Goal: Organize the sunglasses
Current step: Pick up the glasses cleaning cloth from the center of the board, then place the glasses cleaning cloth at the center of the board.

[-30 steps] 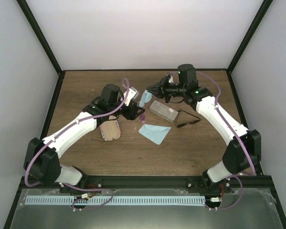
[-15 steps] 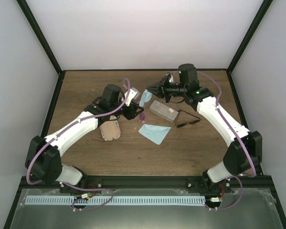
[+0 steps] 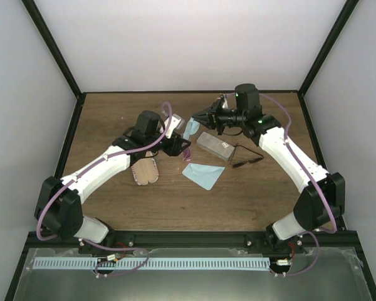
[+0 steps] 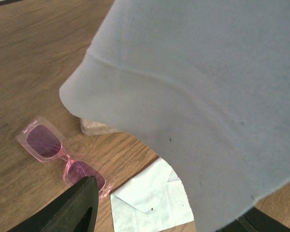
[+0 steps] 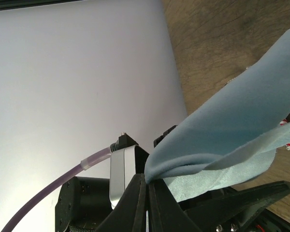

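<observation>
The pink sunglasses (image 4: 63, 157) lie just beyond the part-open, empty left claw (image 3: 178, 147), long axis slanting; right claw (image 5: 147, 186) pinches blue cloth (image 5: 232, 125).

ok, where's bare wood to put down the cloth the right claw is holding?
The near strip of table, between folded cloth and the near edge, is bare. So is the far-left corner, beyond the left arm. It's crowded in the middle: striped case, pink sunglasses, grey case, black sunglasses, with the left claw among them.
</observation>
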`<state>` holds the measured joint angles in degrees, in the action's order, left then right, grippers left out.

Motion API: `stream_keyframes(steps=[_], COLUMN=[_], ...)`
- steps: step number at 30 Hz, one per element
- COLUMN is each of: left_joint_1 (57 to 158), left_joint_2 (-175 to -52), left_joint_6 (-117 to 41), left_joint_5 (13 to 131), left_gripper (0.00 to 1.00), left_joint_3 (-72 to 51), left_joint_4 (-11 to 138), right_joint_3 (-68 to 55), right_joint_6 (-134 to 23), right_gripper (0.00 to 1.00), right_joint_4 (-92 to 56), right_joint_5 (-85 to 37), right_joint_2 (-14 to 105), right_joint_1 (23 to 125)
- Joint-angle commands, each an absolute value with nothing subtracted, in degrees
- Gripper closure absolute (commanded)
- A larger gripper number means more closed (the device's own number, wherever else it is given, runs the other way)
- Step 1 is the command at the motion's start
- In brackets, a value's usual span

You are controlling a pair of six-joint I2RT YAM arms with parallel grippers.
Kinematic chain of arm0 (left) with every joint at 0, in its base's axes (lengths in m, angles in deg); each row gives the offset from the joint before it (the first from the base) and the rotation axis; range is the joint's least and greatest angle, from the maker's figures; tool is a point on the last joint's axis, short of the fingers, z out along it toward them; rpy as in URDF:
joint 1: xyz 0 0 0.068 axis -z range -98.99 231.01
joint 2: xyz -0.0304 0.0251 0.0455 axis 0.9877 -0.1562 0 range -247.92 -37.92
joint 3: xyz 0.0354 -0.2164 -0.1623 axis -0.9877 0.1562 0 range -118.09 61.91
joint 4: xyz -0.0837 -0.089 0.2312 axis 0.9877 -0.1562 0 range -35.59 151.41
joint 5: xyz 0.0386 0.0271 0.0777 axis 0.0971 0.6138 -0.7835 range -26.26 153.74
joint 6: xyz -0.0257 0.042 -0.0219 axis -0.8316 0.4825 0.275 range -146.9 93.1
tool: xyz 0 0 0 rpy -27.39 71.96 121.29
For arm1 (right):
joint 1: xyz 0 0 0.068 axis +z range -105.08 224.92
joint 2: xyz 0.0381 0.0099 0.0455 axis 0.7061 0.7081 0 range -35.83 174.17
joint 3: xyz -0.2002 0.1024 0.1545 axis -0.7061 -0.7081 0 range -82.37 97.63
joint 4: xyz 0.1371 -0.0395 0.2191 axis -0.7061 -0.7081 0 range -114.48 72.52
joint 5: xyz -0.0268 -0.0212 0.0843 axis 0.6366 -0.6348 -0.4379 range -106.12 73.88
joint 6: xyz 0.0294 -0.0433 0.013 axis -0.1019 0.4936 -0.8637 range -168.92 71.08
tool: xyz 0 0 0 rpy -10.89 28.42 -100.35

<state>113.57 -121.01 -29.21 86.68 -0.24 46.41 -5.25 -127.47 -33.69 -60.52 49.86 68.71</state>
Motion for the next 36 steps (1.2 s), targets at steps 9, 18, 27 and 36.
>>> stream_keyframes(steps=[9,18,27,36], left_joint_1=[113.7,113.7,113.5,113.5], left_joint_2=[-120.4,-120.7,-120.8,-118.8], left_joint_6=[-30.2,-31.8,-24.3,-18.2], left_joint_5=[84.3,86.8,88.1,83.9], left_gripper=[0.58,0.96,0.96,0.96], left_joint_3=[-0.8,-1.9,-4.1,-4.3], left_joint_4=[51.4,52.1,45.5,40.3], right_joint_3=[-4.6,-4.7,-5.8,-7.7], right_joint_6=[-126.8,-126.8,-126.0,-124.7], right_gripper=[0.99,0.99,0.93,0.91], right_joint_4=[-33.7,-33.4,-33.9,-35.1], right_joint_5=[-61.4,-62.0,-61.3,-60.2], right_joint_2=[47.9,48.4,48.3,48.0], right_joint_1=[68.4,68.4,68.5,68.4])
